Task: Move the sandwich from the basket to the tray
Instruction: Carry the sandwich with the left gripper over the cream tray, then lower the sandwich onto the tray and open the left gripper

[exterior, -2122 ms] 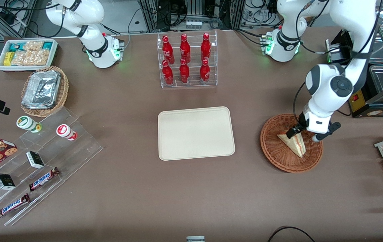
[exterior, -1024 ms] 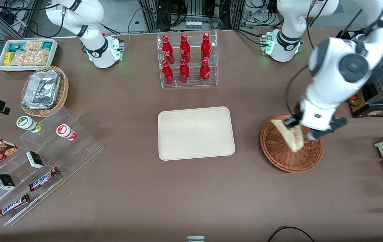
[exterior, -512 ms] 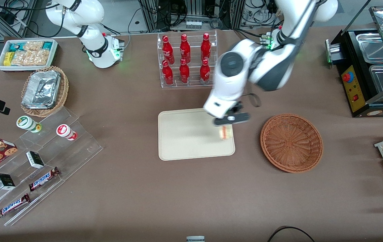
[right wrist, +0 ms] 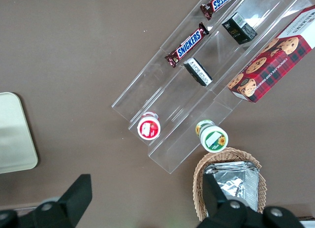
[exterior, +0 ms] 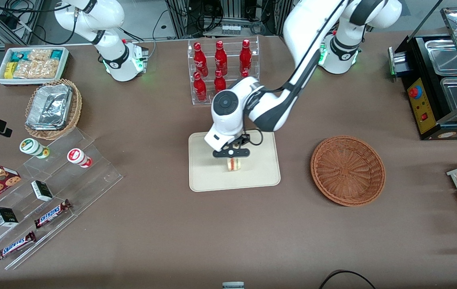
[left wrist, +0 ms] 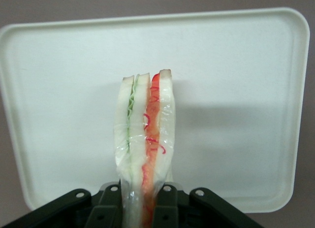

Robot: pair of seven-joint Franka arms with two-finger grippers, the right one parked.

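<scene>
— While the left arm reaches over the tray [exterior: 200, 176], where is the sandwich [exterior: 234, 164]?
— It hangs above the tray's middle, pinched on edge in the gripper [exterior: 231, 154], well apart from the empty wicker basket [exterior: 348, 170].
— And the fingers [left wrist: 166, 201]?
— Closed narrow on the bread.

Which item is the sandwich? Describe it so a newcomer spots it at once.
Find the cream tray mid-table, nearer the front camera than the red bottle rack. Over it the left gripper is shut on the sandwich: a pale bread wedge edged with red and green filling, the only food there; the wicker basket beside holds nothing.
</scene>
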